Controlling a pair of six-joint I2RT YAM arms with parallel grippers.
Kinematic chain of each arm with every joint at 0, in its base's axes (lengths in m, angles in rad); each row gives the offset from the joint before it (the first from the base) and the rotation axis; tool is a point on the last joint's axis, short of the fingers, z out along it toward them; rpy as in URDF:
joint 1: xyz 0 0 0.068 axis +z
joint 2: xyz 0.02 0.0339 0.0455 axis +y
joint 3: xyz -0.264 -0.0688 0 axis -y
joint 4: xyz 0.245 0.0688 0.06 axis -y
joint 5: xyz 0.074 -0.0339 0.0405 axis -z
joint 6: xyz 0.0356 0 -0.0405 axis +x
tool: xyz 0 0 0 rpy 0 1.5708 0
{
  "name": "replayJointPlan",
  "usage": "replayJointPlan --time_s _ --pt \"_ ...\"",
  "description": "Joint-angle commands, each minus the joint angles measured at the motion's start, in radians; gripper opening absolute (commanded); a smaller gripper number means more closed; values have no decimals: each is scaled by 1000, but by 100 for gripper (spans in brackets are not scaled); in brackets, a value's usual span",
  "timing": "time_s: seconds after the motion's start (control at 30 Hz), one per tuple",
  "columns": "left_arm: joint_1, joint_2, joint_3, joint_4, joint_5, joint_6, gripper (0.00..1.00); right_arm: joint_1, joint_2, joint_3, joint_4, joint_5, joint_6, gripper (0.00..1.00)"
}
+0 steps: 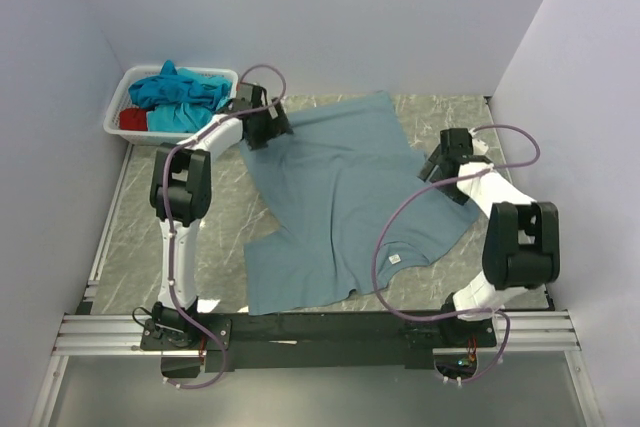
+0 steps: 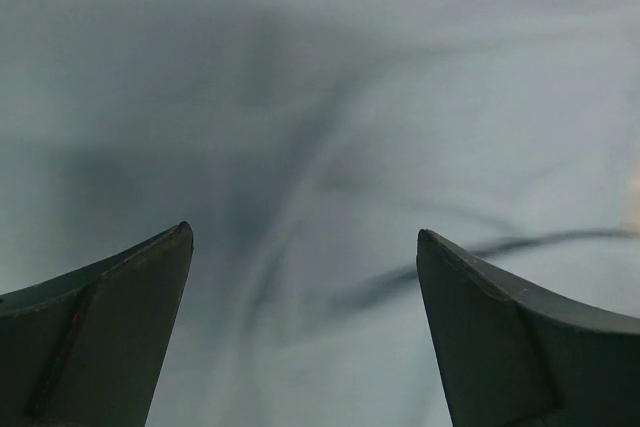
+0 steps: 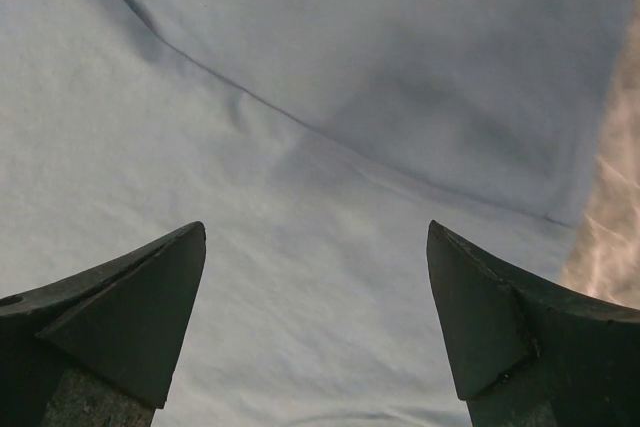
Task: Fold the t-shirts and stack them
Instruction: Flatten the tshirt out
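Currently hovering open-jawed over grey-blue t-shirt, spread flat, neck label near, hem far: left gripper at far-left corner, right gripper at right sleeve edge. Cloth directly beneath both, neither clamped. Turquoise and red t-shirts heaped in basket, far left.

Lab robot cell: plain white partition walls, aluminium rail, marble-pattern tabletop.
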Motion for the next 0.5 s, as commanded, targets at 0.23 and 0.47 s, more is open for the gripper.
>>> replayJointPlan --time_s 0.23,0.47 --pt "-69 -61 -135 -69 -196 3 99 -3 200 221 -37 -118 -8 97" --pt "-88 -146 -338 -53 -193 -37 100 -3 355 385 -112 -191 -49 98"
